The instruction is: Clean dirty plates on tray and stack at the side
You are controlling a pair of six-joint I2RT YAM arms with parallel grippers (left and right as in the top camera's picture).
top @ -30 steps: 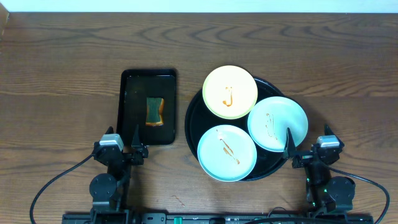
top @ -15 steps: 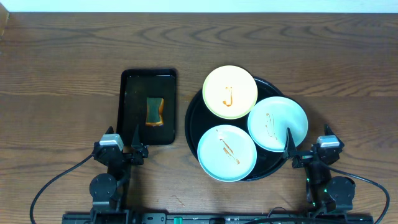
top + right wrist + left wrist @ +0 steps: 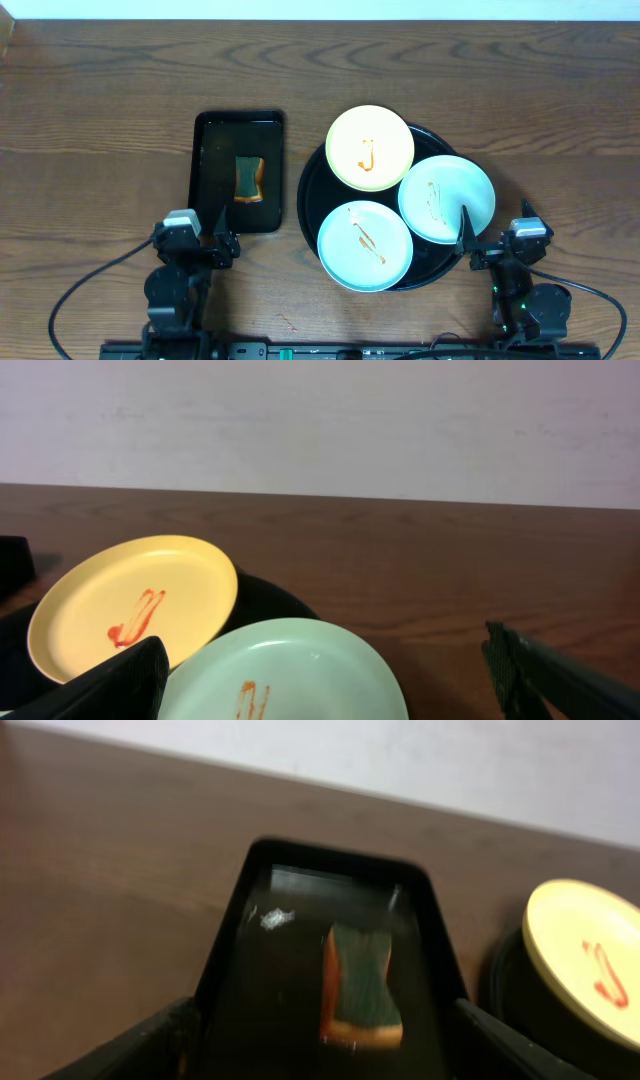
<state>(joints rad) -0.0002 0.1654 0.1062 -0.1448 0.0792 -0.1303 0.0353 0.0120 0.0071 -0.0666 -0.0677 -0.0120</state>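
Note:
The round black tray (image 3: pixel 308 195) holds three plates, each with an orange-brown sauce squiggle. They are a pale yellow plate (image 3: pixel 370 148) at the back, a blue-green plate (image 3: pixel 446 198) on the right and another blue-green plate (image 3: pixel 365 245) at the front. My left gripper (image 3: pixel 198 228) is open and empty, just in front of the rectangular tray. My right gripper (image 3: pixel 494 232) is open and empty at the round tray's front right, beside the right plate. The right wrist view shows the yellow plate (image 3: pixel 130 605) and the right plate (image 3: pixel 290 670) between my open fingers (image 3: pixel 320 680).
A small rectangular black tray (image 3: pixel 200 170) left of the round tray holds a green and orange sponge (image 3: pixel 249 179). The left wrist view shows the sponge (image 3: pixel 360 985) ahead of my open fingers (image 3: pixel 325 1055), with the yellow plate (image 3: pixel 585 960) at the right. Bare wooden table lies all around.
My left arm has shifted slightly, and its wrist view is a little blurred. The right arm, the plates and the sponge have not moved.

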